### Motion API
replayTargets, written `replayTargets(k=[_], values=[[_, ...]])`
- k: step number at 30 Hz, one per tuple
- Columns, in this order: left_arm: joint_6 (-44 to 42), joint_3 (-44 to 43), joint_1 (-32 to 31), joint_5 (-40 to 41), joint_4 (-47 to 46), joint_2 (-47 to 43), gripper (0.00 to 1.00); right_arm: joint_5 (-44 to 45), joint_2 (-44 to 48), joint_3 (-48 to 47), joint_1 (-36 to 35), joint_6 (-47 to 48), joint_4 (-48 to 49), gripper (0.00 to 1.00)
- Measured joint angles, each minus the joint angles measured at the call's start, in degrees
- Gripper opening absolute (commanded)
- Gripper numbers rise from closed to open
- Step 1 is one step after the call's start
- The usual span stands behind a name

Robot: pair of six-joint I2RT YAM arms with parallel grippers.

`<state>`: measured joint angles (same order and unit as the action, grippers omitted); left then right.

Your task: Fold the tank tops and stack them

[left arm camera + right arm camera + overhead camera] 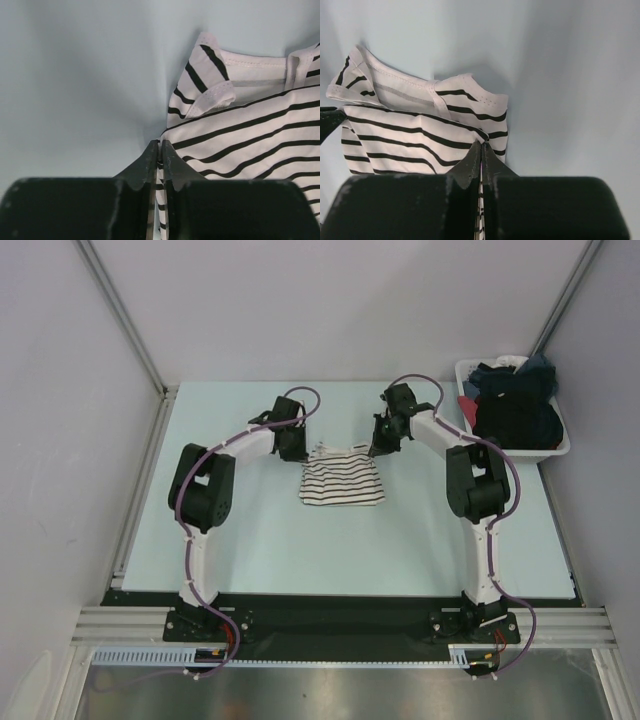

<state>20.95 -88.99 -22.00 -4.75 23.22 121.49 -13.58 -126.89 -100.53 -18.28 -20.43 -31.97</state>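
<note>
The white tank top with thin black stripes lies partly folded in the middle of the table. My left gripper is shut on its far left edge; in the left wrist view the striped fabric runs between the closed fingers. My right gripper is shut on its far right edge; the right wrist view shows the striped fabric pinched at the fingertips. The plain black tank top cannot be made out; dark clothes fill the basket.
A white basket holding dark and red clothes stands at the back right of the table. The pale blue table surface surrounds the top. Metal frame posts rise at the back left and back right.
</note>
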Motion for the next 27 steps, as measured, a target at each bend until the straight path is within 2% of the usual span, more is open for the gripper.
replayTargets(k=[1, 2, 9, 20, 27], values=[[0.02, -0.09, 0.00, -0.09, 0.09, 0.02, 0.02, -0.07, 0.00, 0.00, 0.00, 0.00, -0.02, 0.00], [0.02, -0.22, 0.02, -0.13, 0.20, 0.02, 0.00, -0.20, 0.02, 0.00, 0.02, 0.00, 0.00, 0.00], [-0.48, -0.15, 0.00, -0.39, 0.39, -0.59, 0.00, -0.37, 1.03, 1.81, 0.02, -0.02, 1.05, 0.00], [-0.50, 2.64, 0.00, -2.45, 0.04, -12.24, 0.00, -0.87, 10.16, 11.10, 0.04, -0.57, 4.42, 0.00], [-0.48, 2.64, 0.00, -3.50, -0.37, -13.29, 0.00, -0.83, 13.81, 13.38, 0.37, -1.44, 5.75, 0.00]])
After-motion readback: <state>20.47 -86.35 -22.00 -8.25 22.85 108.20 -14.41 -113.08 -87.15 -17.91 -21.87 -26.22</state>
